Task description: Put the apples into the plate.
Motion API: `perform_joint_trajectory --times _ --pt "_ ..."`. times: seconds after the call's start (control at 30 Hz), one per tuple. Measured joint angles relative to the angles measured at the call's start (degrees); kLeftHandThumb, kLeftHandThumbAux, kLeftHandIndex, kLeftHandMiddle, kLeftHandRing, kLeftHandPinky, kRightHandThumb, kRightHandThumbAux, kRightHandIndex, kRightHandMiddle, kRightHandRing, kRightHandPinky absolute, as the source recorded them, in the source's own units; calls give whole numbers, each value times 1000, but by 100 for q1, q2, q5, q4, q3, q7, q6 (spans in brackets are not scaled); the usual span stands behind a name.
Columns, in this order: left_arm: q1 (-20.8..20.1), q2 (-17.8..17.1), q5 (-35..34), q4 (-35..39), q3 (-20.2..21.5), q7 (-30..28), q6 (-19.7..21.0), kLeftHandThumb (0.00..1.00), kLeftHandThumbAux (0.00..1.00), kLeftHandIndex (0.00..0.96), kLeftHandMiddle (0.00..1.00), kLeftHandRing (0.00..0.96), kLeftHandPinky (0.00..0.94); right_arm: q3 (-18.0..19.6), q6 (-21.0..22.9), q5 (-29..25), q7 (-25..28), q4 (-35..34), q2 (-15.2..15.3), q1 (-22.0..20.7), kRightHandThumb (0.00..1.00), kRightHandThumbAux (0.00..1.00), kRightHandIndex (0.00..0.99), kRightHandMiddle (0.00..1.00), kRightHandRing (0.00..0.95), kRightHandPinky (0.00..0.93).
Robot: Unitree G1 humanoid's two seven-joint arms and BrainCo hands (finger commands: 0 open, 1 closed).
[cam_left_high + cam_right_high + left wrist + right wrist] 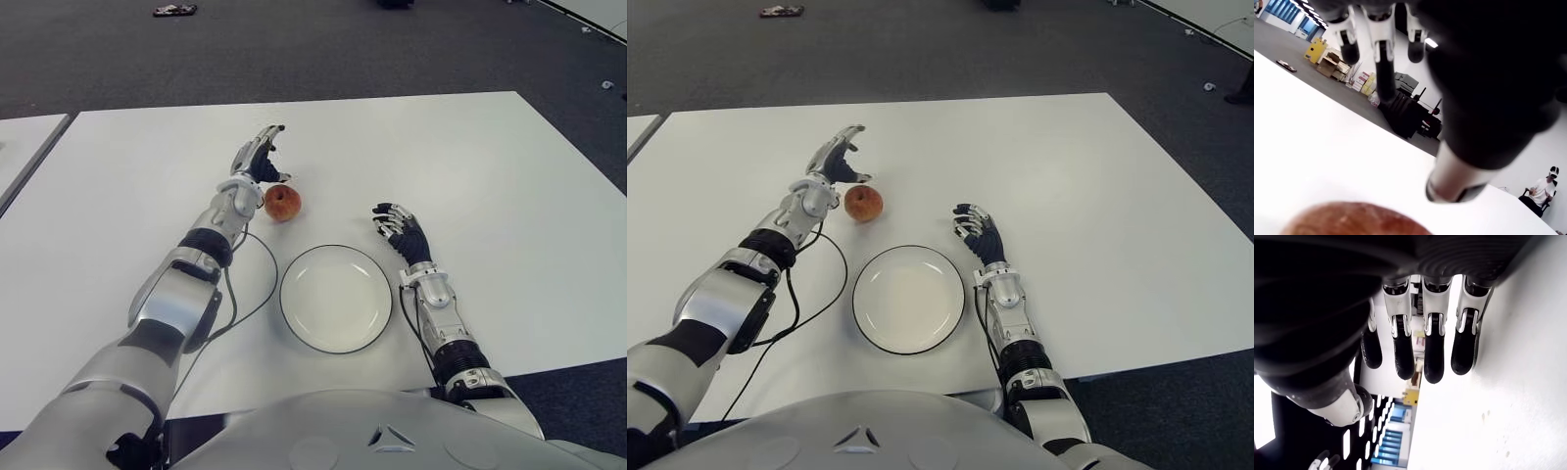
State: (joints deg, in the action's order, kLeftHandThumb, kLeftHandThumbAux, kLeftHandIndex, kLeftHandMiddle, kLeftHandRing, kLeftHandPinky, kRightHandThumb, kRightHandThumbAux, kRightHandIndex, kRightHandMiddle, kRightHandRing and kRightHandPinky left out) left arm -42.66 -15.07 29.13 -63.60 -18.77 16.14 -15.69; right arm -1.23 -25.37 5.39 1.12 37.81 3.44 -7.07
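Here we see our left hand, fingers spread and empty, poised just beyond the apple on the white table, the fruit lying on its plate-ward side. The plate waits empty, nearer us. Our right hand, loosely open, idles beside the plate's right, farther from the apple.

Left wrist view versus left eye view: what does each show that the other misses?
Only the left wrist view shows a seated person and stacked boxes beyond the table. Only the left eye view shows the empty plate and the right robot hand beside it. Both show the apple, the white table, and the open left robot hand holding nothing.
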Motion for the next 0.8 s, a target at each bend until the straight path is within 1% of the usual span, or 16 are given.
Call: perform_joint_trajectory --times 0.17,0.4,0.8 --pt "0 -9 134 1 -124 0 0 52 205 0 0 0 0 -16 0 26 -26 13 6 -10 580 697 267 315 307 322" --pt "-2 -96 456 36 -440 98 17 57 200 0 0 0 0 -60 0 95 -80 36 20 -27 587 682 269 311 299 308" --pt "-36 -123 967 57 -921 498 426 95 168 0 0 0 0 -110 -5 127 -172 56 31 -38 602 675 279 324 318 335"
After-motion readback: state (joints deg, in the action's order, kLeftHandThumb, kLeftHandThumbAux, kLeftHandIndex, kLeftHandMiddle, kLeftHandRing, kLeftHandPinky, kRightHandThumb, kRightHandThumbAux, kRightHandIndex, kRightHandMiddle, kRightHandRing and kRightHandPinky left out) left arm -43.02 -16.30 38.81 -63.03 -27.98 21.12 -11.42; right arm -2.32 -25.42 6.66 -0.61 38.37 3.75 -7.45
